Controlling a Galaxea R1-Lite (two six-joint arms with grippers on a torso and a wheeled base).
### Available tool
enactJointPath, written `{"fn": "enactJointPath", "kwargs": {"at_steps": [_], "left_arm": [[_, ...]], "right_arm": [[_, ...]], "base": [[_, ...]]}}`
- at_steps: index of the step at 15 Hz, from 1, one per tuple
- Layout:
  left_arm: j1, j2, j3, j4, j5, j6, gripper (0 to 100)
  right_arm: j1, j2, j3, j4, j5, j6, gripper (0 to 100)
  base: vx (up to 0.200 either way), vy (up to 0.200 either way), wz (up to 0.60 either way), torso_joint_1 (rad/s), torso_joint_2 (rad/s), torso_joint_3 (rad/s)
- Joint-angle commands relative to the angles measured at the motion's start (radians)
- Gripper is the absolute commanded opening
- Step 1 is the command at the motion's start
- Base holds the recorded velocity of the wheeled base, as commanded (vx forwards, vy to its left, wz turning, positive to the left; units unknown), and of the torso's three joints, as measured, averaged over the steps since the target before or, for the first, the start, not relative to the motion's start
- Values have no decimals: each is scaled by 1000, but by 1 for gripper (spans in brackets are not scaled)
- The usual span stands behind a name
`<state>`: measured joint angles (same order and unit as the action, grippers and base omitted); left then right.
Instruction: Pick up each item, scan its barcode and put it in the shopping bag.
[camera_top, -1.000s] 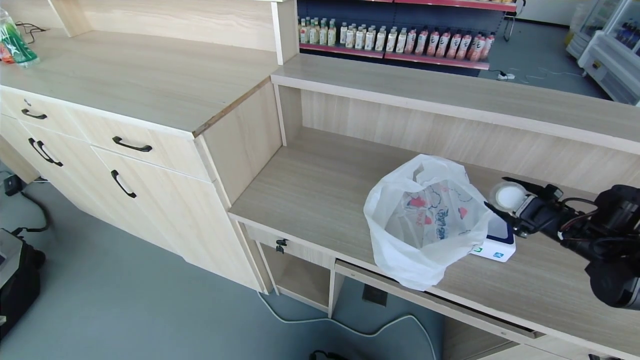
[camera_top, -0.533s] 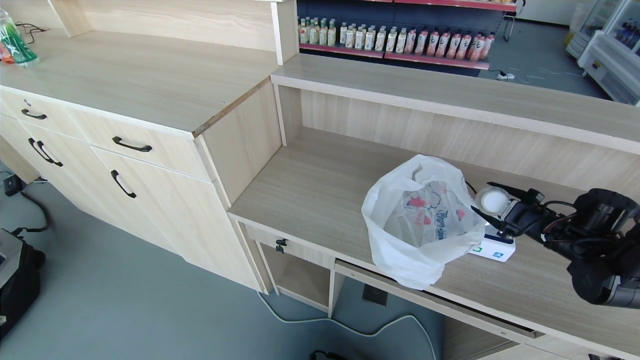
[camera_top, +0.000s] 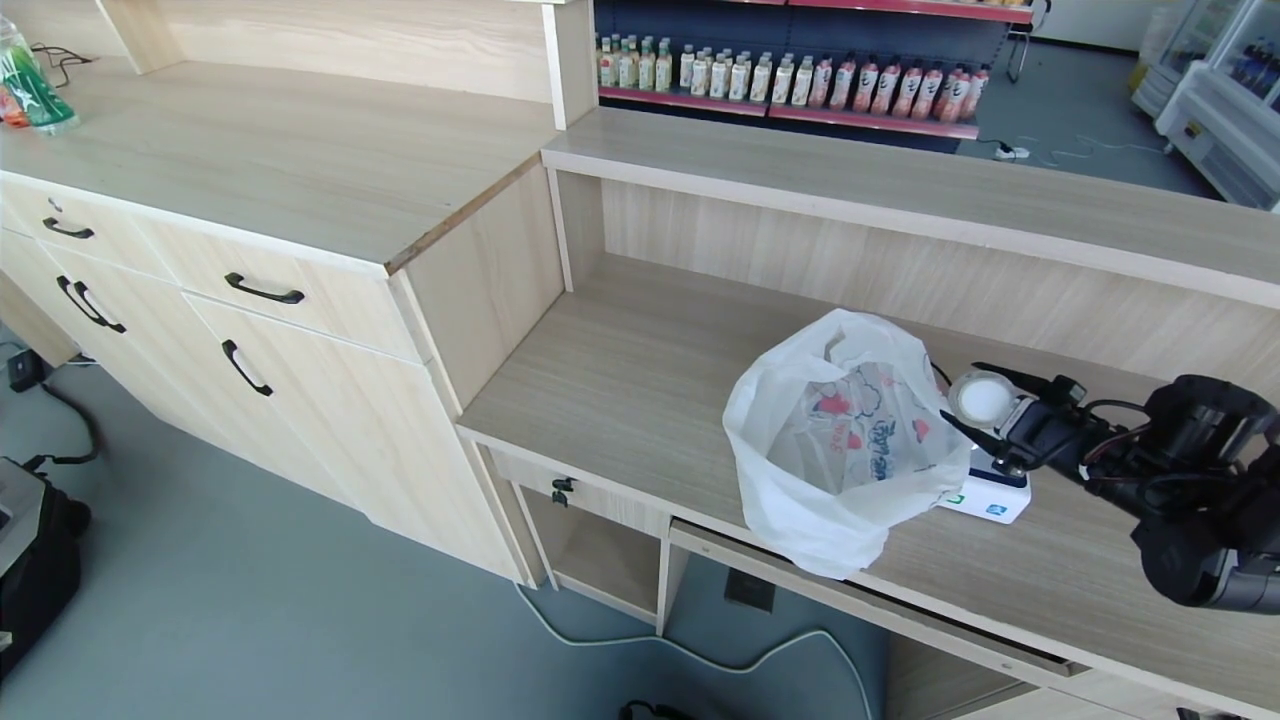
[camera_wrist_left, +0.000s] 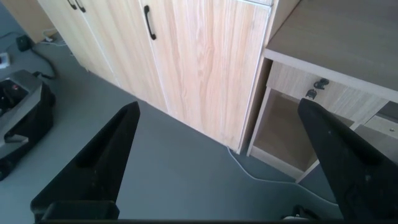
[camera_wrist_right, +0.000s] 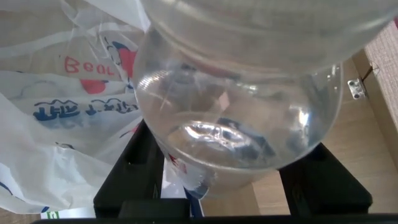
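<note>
1. The pale wood surface (camera_top: 640, 380) carries the shopping bag, which stands near its front edge.
2. A wood cabinet (camera_top: 300, 400) with black handles stands well to the left of the shopping bag, and its top is higher than the bag.
3. A store shelf (camera_top: 790, 80) lined with drink bottles stands far behind the shopping bag, beyond the raised ledge.
4. The white plastic shopping bag (camera_top: 840, 450) stands upright with its mouth open. Red and blue print shows through its side.
5. The right gripper (camera_top: 965, 395) is just beside the shopping bag's right rim, above the surface. It is closed on a clear plastic bottle, with one finger on each side.
6. The left gripper (camera_wrist_left: 217, 104) hangs high over the grey floor in front of the cabinet doors, well apart from the shopping bag. Its fingers are spread wide with nothing between them.
7. A small white scanner (camera_top: 985, 497) sits on the surface, touching the shopping bag's lower right side and partly tucked behind it.
8. The clear plastic bottle (camera_top: 988, 398) is held off the surface just right of the shopping bag's mouth and over the scanner. Its white round end faces up.
9. A green bottle (camera_top: 30, 85) rests on the cabinet top, far to the left of the shopping bag.
</note>
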<state>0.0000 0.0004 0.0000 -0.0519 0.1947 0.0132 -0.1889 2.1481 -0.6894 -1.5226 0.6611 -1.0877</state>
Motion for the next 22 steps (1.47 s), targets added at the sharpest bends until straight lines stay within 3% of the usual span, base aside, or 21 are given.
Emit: {"fn": "enactJointPath", "kwargs": {"at_steps": [1,2,3,8,11,16,19,22], "left_arm": [[0,0,0,0,0,-1,100],[0,0,0,0,0,1,100],[0,0,0,0,0,1,100],[0,0,0,0,0,1,100],[0,0,0,0,0,1,100],[0,0,0,0,0,1,100],[0,0,0,0,0,1,100],[0,0,0,0,0,1,100]], "right_arm": [[-1,-34,-7,2,-1,11,0],[2,-148,-9,42,-11,147,0],[-4,-289,-6,165,-54,249,0],[-96,-744,22,749,-321,479,0],[-115,-912,192,782,-333,500,0],[-95,-921,198,785,-325,508,0],[-14,-907,182,780,-380,538,0],[118,-817,111,774,-403,726,0]], "base": [[0,0,0,0,0,0],[0,0,0,0,0,0],[0,0,0,0,0,0],[0,0,0,0,0,0],[0,0,0,0,0,0],[0,0,0,0,0,0],[0,0,600,2,2,4],[0,0,200,-1,1,2]]}}
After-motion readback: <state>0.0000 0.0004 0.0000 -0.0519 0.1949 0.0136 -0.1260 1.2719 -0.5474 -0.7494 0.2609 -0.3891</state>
